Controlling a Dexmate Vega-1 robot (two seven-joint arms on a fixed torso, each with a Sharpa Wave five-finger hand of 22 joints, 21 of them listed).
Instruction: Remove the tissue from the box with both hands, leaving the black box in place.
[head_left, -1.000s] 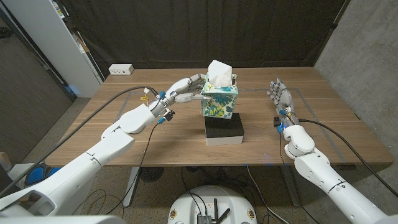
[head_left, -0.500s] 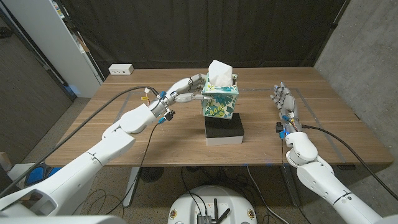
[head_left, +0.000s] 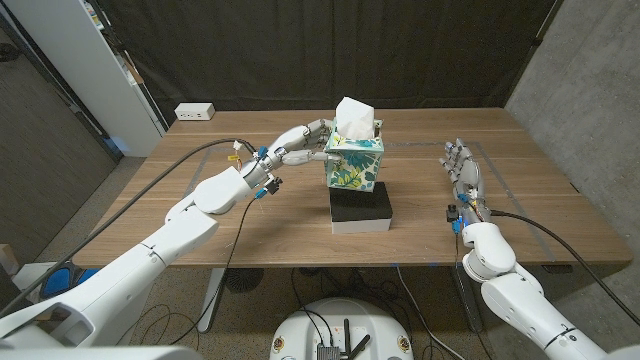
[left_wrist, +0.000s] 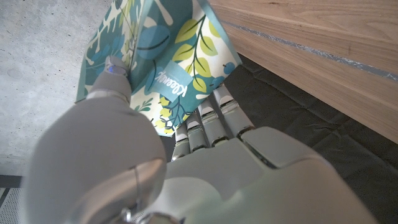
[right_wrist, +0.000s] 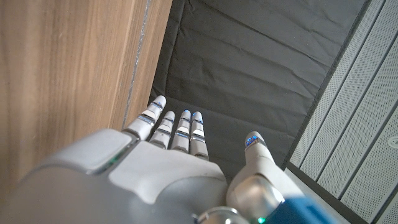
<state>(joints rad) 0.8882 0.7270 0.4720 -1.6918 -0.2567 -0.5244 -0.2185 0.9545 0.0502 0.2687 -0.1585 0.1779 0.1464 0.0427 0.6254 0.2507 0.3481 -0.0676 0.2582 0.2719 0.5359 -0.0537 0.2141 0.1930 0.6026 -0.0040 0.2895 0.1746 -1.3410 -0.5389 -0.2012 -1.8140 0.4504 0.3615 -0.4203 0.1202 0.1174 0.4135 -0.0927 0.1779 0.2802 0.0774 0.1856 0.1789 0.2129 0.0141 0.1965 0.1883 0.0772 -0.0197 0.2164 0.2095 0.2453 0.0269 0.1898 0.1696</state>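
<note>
The tissue box (head_left: 355, 163), teal with a leaf print, is held upright in the air above the black box (head_left: 361, 210) near the middle of the wooden table (head_left: 250, 215), with a white tissue (head_left: 354, 116) sticking up out of its top. The left arm reaches in from about 7 o'clock across the table, and the left hand (head_left: 301, 143) is at the tissue box's 9 o'clock side, its fingers (head_left: 318, 127) stretched toward the upper edge and a lower finger pointing at the side wall. In the left wrist view the left hand (left_wrist: 186, 168) lies close against the printed cardboard (left_wrist: 161, 62), with one fingertip (left_wrist: 112, 65) on the box face and the others tucked under its edge; it seems to be gripping or bracing the box, though the contact is partly hidden by the hand's own back. The right arm comes in from about 5 o'clock, and the right hand (head_left: 463, 170) is well apart from both boxes, at about 3 o'clock from them, near the table's right side. Its fingers are straight and slightly spread, pointing toward 12 o'clock, and it holds nothing. The right wrist view shows the same right hand (right_wrist: 161, 168) with extended fingers (right_wrist: 180, 127) beside the table's wood surface.
</note>
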